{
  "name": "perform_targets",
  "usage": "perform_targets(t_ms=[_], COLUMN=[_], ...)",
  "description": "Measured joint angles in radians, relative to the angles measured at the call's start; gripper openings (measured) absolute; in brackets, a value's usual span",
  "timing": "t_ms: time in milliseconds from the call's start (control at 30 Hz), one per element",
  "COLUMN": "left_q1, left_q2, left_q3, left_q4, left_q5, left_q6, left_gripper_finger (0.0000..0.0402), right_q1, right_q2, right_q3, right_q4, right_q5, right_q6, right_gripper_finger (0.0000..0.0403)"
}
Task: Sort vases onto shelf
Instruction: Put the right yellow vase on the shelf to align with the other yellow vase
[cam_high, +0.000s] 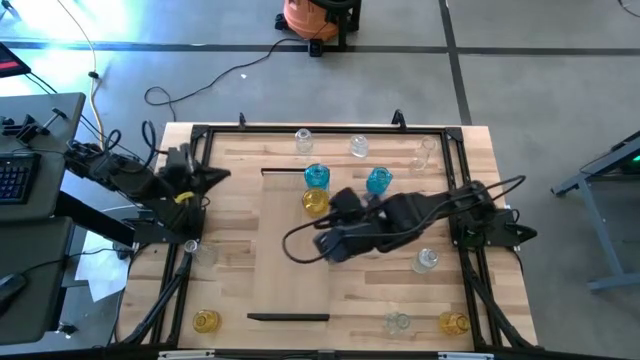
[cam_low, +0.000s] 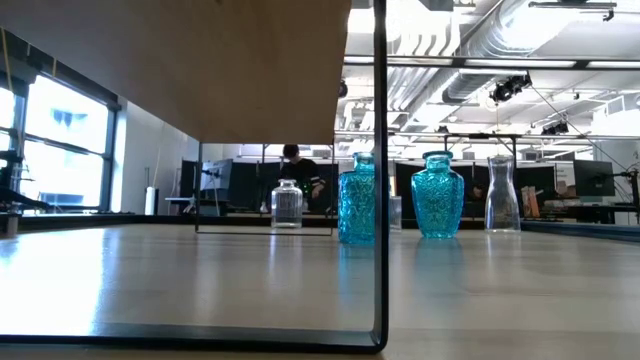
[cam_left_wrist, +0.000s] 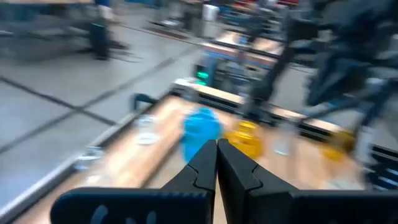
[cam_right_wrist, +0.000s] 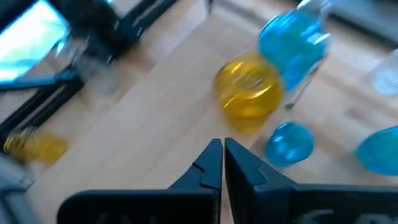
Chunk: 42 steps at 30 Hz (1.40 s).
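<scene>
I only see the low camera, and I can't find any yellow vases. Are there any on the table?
Observer: Yes. From above, a yellow vase stands right beside a blue vase.
Operator: Where is the right hand?
Observer: The right hand is above the table, pointing at that yellow vase. It is shut and holds nothing.
Operator: And the other one?
Observer: The left hand is shut too, and its arm is moving at the table's left edge.
</scene>
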Motion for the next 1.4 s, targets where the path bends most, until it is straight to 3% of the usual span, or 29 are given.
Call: perform_targets(t_ms=[133,233,500,667,767,967,1133,1300,1400], left_q1=[0.063,0.11,0.159,0.158,0.158,0.158,0.158,0.158,0.158], left_q2=[0.001,0.001,0.001,0.0,-0.002,-0.002,-0.002,-0.002,-0.002], left_q3=[0.0,0.0,0.0,0.0,0.0,0.0,0.0,0.0,0.0], left_q4=[-0.011,-0.036,-0.145,-0.181,-0.182,-0.182,-0.183,-0.184,-0.184], left_q5=[-0.027,0.017,0.202,0.207,0.221,0.258,0.307,0.31,0.31], left_q6=[-0.007,-0.048,-0.143,-0.214,-0.214,-0.214,-0.213,-0.213,-0.214], left_gripper_finger=[0.0005,0.0005,0.0005,0.0005,0.0005,0.0005,0.0005,0.0005,0.0005], right_q1=[-0.018,-0.057,-0.201,-0.234,-0.241,-0.241,-0.167,-0.113,-0.092], right_q2=[-0.026,-0.032,-0.038,-0.038,-0.041,-0.061,-0.064,-0.076,-0.14], right_q3=[-0.009,-0.002,-0.009,-0.01,-0.01,-0.01,-0.01,-0.021,-0.095], right_q4=[-0.052,-0.122,-0.134,-0.133,-0.132,-0.133,-0.132,-0.129,-0.131], right_q5=[0.116,0.183,0.04,0.145,0.141,-0.16,-0.427,-0.494,-0.539], right_q6=[0.0,-0.004,-0.276,-0.346,-0.368,-0.425,-0.496,-0.475,-0.382], right_gripper_finger=[0.0,0.0,0.0,0.0,0.0,0.0,0.0,0.0,0.0])
